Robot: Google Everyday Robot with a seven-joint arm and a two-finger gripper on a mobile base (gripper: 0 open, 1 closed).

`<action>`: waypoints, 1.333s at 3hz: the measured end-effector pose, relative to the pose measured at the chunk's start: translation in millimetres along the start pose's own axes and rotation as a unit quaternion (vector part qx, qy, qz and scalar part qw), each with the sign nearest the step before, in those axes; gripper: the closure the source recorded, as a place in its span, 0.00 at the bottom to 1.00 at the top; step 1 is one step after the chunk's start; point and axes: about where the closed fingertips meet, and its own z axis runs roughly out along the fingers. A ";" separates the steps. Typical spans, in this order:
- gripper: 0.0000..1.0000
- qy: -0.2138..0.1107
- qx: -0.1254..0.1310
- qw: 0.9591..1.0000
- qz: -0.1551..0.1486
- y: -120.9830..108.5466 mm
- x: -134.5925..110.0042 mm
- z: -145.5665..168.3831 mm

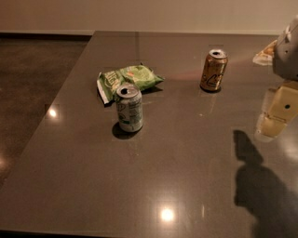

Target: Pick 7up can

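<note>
Three items rest on a dark, glossy worktop (pixel 186 153). The 7up can (pixel 129 108), silver-white with green print, stands upright left of the view's centre, its silver top and pull-tab hole facing up; a small dark shadow pools at its base. Just behind it a green crinkled chip bag (pixel 130 78) lies flat on the surface. Its near edge comes close to the can's top, though whether the two touch cannot be told. A gold-brown can (pixel 213 70) stands upright farther back and to the right, well apart from both the 7up can and the bag. The gripper (pixel 278 114), a cream-coloured block cut off by the frame, hangs at the right edge of the view, above the worktop and well apart from the 7up can. None of the three items is in it or against it. It is fully open. Above it, a pale grey section of the arm (pixel 289 49) enters from the upper right corner. A pale orange-white object (pixel 263 55) shows partly beside the arm near the far right edge; what it is cannot be told. The arm's shadow (pixel 258 186) falls on the near right part of the worktop. Round light reflections (pixel 166 214) dot the surface near the front edge and at the left. Dark floor (pixel 28 93) lies left of the worktop, and a light wall (pixel 139 14) runs behind it.
</note>
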 end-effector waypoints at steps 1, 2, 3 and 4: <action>0.00 0.000 0.000 1.000 0.000 0.0 0.0 0.0; 0.00 -0.020 -0.007 1.000 -0.002 -4.3 -18.7 5.3; 0.00 -0.067 -0.016 0.998 -0.004 -12.5 -65.4 25.1; 0.00 -0.096 -0.023 0.995 -0.001 -14.1 -97.7 39.9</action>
